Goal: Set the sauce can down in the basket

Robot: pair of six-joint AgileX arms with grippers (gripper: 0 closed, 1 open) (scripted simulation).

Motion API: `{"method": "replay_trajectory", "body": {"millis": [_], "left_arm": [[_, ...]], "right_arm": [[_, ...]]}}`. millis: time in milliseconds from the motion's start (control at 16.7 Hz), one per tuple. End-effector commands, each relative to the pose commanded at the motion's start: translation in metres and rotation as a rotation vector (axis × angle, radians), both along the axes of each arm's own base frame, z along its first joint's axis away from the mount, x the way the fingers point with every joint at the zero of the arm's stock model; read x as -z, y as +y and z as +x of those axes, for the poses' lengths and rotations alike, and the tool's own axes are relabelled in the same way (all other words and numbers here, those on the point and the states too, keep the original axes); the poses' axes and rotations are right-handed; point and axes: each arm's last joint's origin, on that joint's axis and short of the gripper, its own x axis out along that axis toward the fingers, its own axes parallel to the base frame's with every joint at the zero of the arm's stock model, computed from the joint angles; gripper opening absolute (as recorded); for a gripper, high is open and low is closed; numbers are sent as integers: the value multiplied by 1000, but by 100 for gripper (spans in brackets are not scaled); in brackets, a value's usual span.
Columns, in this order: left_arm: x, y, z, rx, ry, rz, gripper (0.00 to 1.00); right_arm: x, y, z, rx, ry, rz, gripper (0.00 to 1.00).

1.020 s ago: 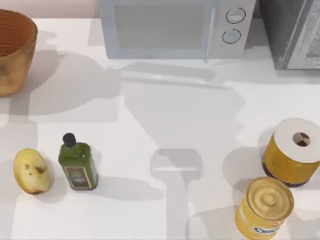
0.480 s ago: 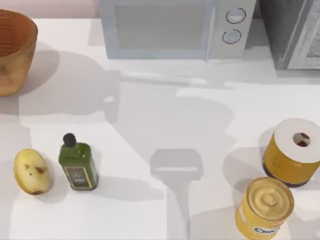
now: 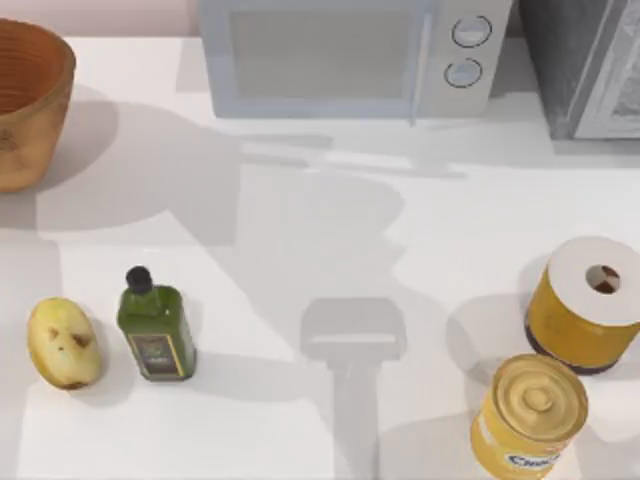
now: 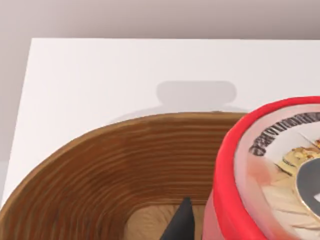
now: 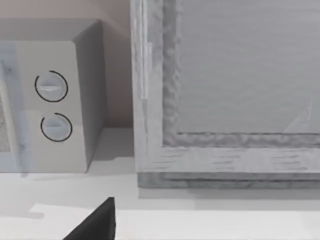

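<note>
Looking down from the left wrist, the can (image 4: 260,180) sits close under the camera, red-walled with a printed pale top, over the open mouth of the basket (image 4: 120,170). One dark fingertip (image 4: 180,225) of the left gripper pokes up just beside the can, against the basket's ribbed inner wall and pale floor. The finger lies beside the can, but whether the gripper clamps it I cannot tell. Past the basket's rim lies the white table (image 4: 125,75).

From above, the basket (image 3: 30,100) stands at the table's far left corner. Nearer the front on the left, a potato (image 3: 63,343) lies just beside a green bottle (image 3: 155,325). At the right, a yellow cylinder (image 3: 585,305) with a white top stands just behind a yellow can (image 3: 528,415) with a gold lid. A microwave (image 3: 350,55) sits at the back.

The right wrist faces the microwave's dials (image 5: 52,107) and a grey frame (image 5: 225,100); a dark fingertip (image 5: 97,222) of the right gripper shows, its state not readable
</note>
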Motion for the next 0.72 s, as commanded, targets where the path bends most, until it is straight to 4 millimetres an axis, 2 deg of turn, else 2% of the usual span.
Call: {"method": "replay_trajectory", "body": {"millis": [180,420,720], "left_arm": [[15,0,9,-2,-3,0,0],[17,0,10,-2,-1,0,0],[17,0,10,-2,-1,0,38]], "right_arm": [[0,0,0,0,0,0,100],[0,0,0,0,0,0,100],[0,0,0,0,0,0,100]]}}
